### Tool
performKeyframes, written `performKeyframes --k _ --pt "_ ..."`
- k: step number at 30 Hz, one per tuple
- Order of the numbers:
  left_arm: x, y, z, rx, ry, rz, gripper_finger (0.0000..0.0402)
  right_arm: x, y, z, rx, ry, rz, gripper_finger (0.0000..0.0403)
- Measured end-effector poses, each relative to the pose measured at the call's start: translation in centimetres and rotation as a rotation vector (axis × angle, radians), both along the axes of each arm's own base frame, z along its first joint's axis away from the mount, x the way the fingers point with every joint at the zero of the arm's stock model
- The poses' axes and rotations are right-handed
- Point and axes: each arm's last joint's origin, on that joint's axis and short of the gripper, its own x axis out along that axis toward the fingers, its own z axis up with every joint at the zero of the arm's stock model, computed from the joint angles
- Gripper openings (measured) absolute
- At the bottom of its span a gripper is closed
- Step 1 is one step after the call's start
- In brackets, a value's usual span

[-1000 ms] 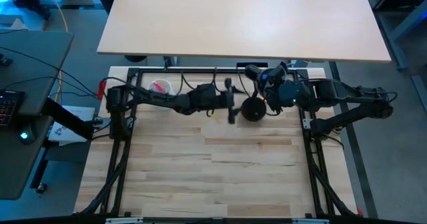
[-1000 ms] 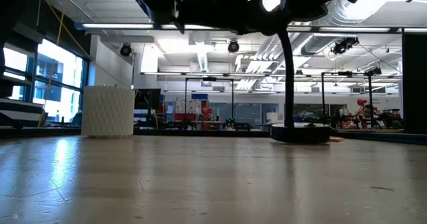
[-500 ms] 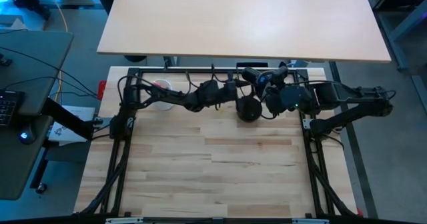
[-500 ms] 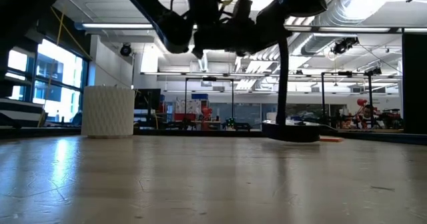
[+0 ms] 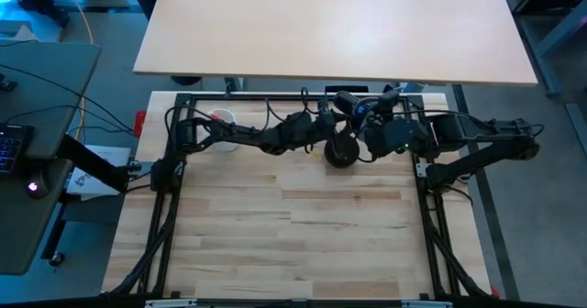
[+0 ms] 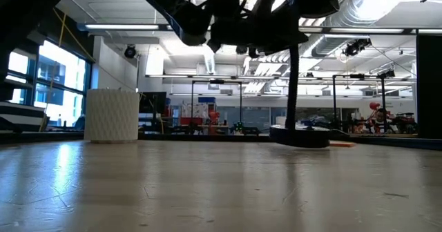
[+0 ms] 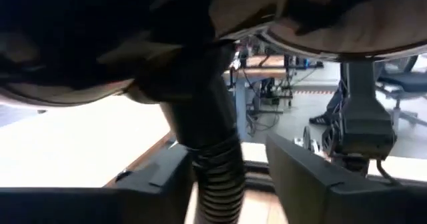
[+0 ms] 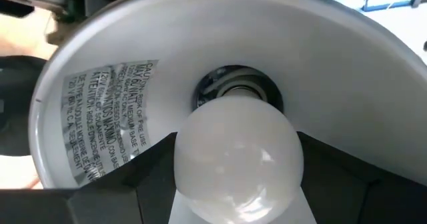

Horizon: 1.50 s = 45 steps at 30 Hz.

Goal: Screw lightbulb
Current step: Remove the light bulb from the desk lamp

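Right gripper (image 8: 237, 214) grips the lightbulb (image 8: 238, 159) at the lamp shade's (image 8: 100, 91) socket; left gripper (image 5: 323, 125) has slid closer to the lamp neck (image 7: 210, 151), jaws narrowing around it.

A frosted white lightbulb (image 8: 239, 159) sits in the lamp shade's (image 8: 100, 64) glossy white, black-lettered interior.

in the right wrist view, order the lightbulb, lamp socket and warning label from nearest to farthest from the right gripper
1. lightbulb, between the right gripper's fingers.
2. lamp socket, just behind the bulb, at the shade's centre.
3. warning label, off to one side on the shade's white inner wall.
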Motion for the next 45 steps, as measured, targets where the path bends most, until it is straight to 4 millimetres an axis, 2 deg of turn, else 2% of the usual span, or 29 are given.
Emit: performKeyframes --k 6,11,15,19,23,26,29,37,45 --pt "-1.1 1.4 1.5 -0.018 0.08 -0.048 0.0044 0.1 0.0 0.0 0.02 -0.022 -0.011 0.0261" --pt "-2.3 3.4 2.4 -0.066 0.159 -0.145 0.004 0.8 0.1 -0.3 0.011 -0.008 -0.016 0.0261" --pt "-2.9 4.8 2.2 -0.117 0.187 -0.257 0.004 1.7 0.3 -1.0 -0.04 0.064 -0.01 0.0261" --pt "-3.2 5.4 2.0 -0.144 0.204 -0.306 0.004 2.6 0.7 -1.7 -0.178 0.219 0.035 0.0261" --pt "-3.2 5.3 1.9 -0.137 0.21 -0.308 0.004 3.1 1.3 -2.2 -0.364 0.467 0.159 0.0261" --pt "-3.2 5.4 1.9 -0.145 0.213 -0.307 0.004 3.7 1.6 -2.8 -0.514 0.654 0.184 0.0261" --pt "-3.2 5.4 1.9 -0.147 0.214 -0.305 0.004 4.1 1.9 -3.2 -0.54 0.703 0.204 0.0261" --pt "-3.2 5.2 1.8 -0.141 0.221 -0.315 0.0044 4.5 3.9 -3.9 -0.543 0.645 0.213 0.0261" --pt "-3.2 5.2 1.8 -0.148 0.22 -0.307 0.0049 4.5 3.9 -3.9 -0.309 0.293 0.021 0.0261"
